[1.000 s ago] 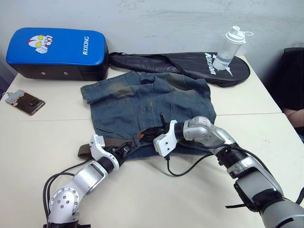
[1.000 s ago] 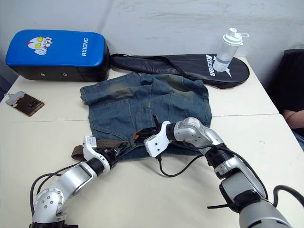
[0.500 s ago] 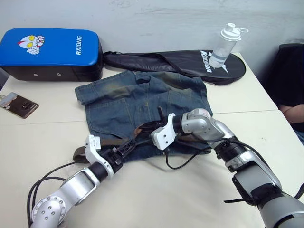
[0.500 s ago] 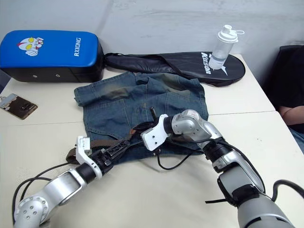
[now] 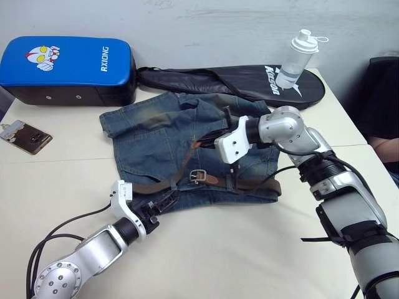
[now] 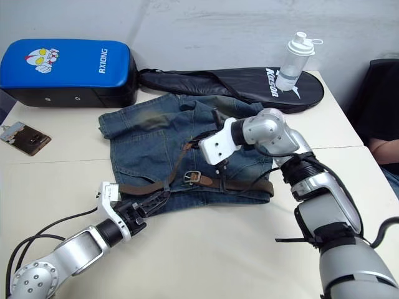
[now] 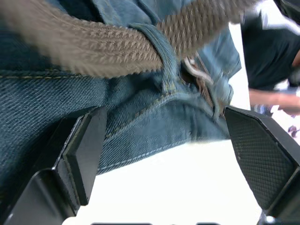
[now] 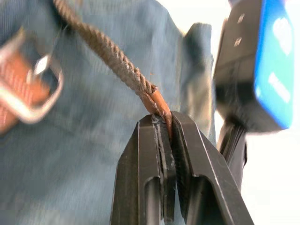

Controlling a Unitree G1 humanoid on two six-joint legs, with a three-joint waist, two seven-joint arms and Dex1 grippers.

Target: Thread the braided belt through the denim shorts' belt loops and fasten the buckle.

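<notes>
The denim shorts (image 5: 168, 140) lie flat mid-table, waistband toward me. The braided belt (image 5: 249, 182) runs along that waistband, and its silver buckle (image 5: 198, 175) lies near the middle. My right gripper (image 5: 202, 138) hovers over the shorts, shut on the belt's leather tip (image 8: 158, 102); the strap slants from there down to the waistband. My left gripper (image 5: 163, 202) rests at the waistband's near edge, open, with nothing between its fingers (image 7: 84, 150). In the left wrist view the belt (image 7: 93, 47) passes under a belt loop (image 7: 163, 54).
A blue pad (image 5: 68, 62) sits at the back left, a black racket bag (image 5: 237, 84) with a clear bottle (image 5: 293, 59) at the back. A phone (image 5: 25, 137) lies at the left edge. A person's arm (image 5: 383, 149) shows beyond the table's right side.
My left gripper opened, let go of the belt and drew back slightly. My right gripper moved away from the waistband over the shorts, pulling the belt tip along; the buckle now shows.
</notes>
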